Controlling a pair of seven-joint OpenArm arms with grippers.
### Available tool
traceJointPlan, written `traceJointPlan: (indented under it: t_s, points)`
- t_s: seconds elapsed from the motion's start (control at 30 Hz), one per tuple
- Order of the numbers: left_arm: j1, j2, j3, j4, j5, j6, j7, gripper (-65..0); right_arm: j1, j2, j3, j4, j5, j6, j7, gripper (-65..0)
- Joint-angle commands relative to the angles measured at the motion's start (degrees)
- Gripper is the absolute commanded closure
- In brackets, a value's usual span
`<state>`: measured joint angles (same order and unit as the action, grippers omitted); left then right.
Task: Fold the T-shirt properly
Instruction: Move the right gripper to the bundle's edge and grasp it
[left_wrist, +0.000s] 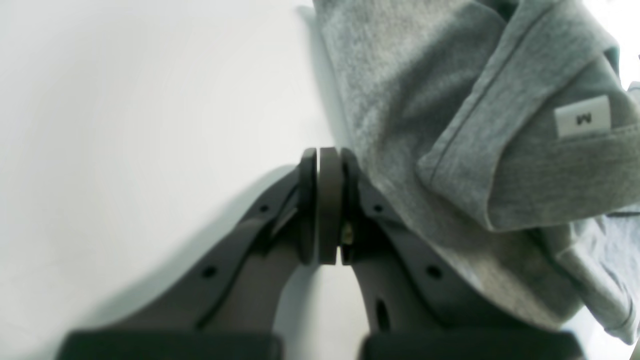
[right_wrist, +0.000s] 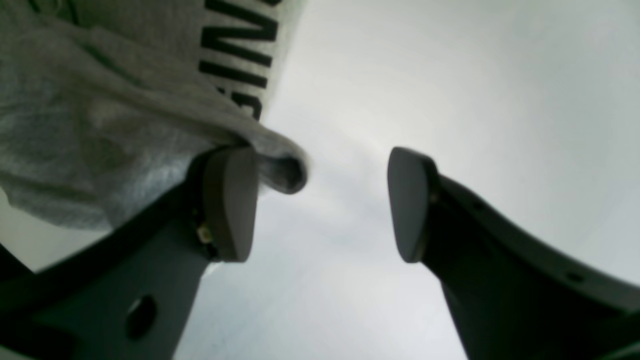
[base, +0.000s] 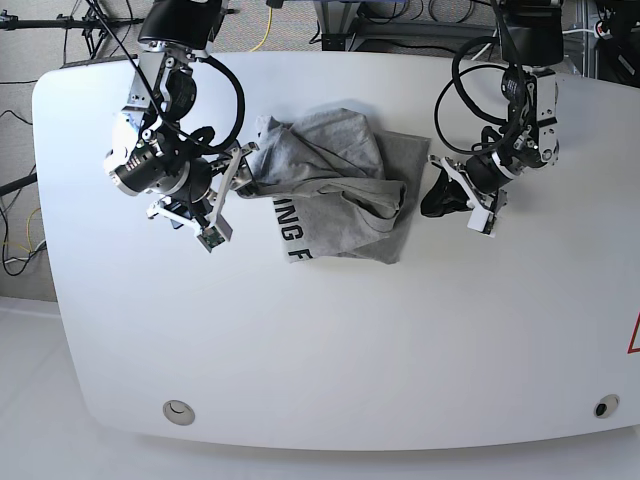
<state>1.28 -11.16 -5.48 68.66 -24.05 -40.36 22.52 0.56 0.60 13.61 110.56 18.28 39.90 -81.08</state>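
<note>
Left gripper (left_wrist: 329, 152): fingers pressed flat together, nothing between them, tips low and angled downward; its arm hangs from the top edge in the base view, wrist bent inward.

Right gripper (right_wrist: 322, 200): jaws wide apart, gap between the pads empty. Neither pad (right_wrist: 231, 200) touches cloth. Forearm slanted, wrist cocked inward.
</note>
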Motion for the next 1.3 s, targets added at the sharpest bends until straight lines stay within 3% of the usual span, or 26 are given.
traceJointPlan:
  t_s: [0.0,1.1,1.2,1.27]
  points:
    - [-0.1,-0.5,0.0,0.2,1.6,0.4,1.8,0.0,1.1,0.2,0.1,1.1,0.7,0.1,1.1,-38.4]
    - [-1.1,-0.7,-0.4,0.3,1.6,0.4,1.9,0.0,-0.1,0.1,-5.4,-3.9,0.6,0.1,3.5,-37.7]
    - [-1.1,-0.7,-0.4,0.3,1.6,0.4,1.9,0.0,-0.1,0.1,-5.4,-4.0,0.6,0.1,3.5,-31.2]
    - [-1.1,-0.7,-0.4,0.3,1.6,0.4,1.9,0.0,-0.1,0.1,-5.4,-3.8,0.6,0.1,3.5,-22.0]
